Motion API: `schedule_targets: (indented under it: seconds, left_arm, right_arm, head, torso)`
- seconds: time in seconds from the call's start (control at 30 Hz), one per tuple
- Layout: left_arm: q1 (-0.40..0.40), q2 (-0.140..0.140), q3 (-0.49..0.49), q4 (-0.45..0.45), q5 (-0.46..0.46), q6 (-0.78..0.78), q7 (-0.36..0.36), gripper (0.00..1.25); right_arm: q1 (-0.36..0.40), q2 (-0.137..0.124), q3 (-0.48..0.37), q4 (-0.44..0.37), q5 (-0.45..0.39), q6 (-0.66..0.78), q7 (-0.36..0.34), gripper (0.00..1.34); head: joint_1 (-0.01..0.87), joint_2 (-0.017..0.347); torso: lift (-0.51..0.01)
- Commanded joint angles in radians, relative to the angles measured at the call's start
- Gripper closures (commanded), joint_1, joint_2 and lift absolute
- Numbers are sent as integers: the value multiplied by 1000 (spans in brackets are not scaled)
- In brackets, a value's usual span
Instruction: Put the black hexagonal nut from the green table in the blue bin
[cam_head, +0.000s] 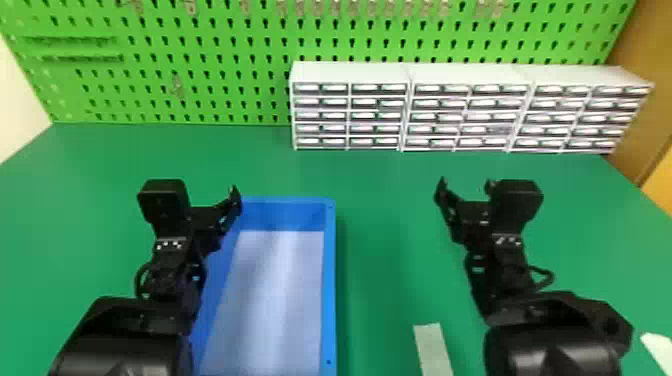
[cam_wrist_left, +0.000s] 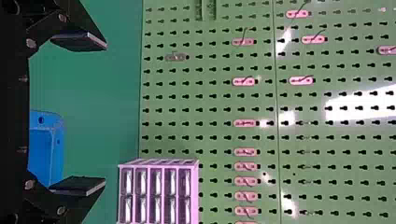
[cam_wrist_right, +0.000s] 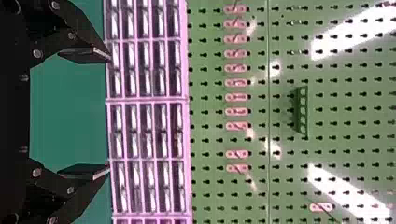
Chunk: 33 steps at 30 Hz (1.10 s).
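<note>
Two grippers, the left gripper (cam_wrist_left: 106, 113) and the right gripper (cam_wrist_right: 109, 113), hang with fingers spread and nothing between them, and we cannot tell where the black hexagonal nut lies. That is our first worry: if we reach before locating it, we could close on nothing or nudge it away. Black fingers could mask a black nut too (a poor match of colours for us). One blue bin (cam_head: 329, 280) sits inward of the left gripper and partly under that arm, so lowering carelessly could knock its wall; carrying from the right gripper's side, we might release short of the rim. We count one green table (cam_head: 385, 190) beneath both grippers, three drawer cabinets (cam_head: 470, 75) beyond the right one, one pegboard (cam_head: 210, 95) behind, and two pale pieces, one (cam_head: 432, 345) nearer us and inward of the right gripper, another (cam_head: 659, 347) outward of it.
</note>
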<state>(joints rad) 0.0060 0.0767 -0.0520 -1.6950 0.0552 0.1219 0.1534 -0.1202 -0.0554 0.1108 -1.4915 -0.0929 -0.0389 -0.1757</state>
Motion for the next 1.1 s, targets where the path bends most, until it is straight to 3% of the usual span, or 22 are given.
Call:
schedule_targets:
  seconds: [0.0,0.2,0.43,0.7,1.07]
  left_arm:
    - [0,0,1,0,0,1,0,246]
    - [2,0,3,0,0,-1,0,246]
    - [3,0,4,-2,2,-1,0,246]
    - [3,0,7,-3,0,1,0,246]
    - [6,0,14,-6,-2,1,0,246]
  right_arm:
    - [2,-24,-45,-62,1,59,7,432]
    - [4,-47,-132,-128,18,165,85,430]
    - [5,-49,-247,-230,84,364,194,430]
    - [2,-89,-318,-323,117,587,277,430]
    - [5,-201,-339,-452,116,923,361,421]
  head:
    - [686,51]
    - [686,51]
    - [686,51]
    - [686,51]
    - [686,51]
  torso:
    - [-96]
    - [-96]
    - [-96]
    - [-96]
    - [-96]
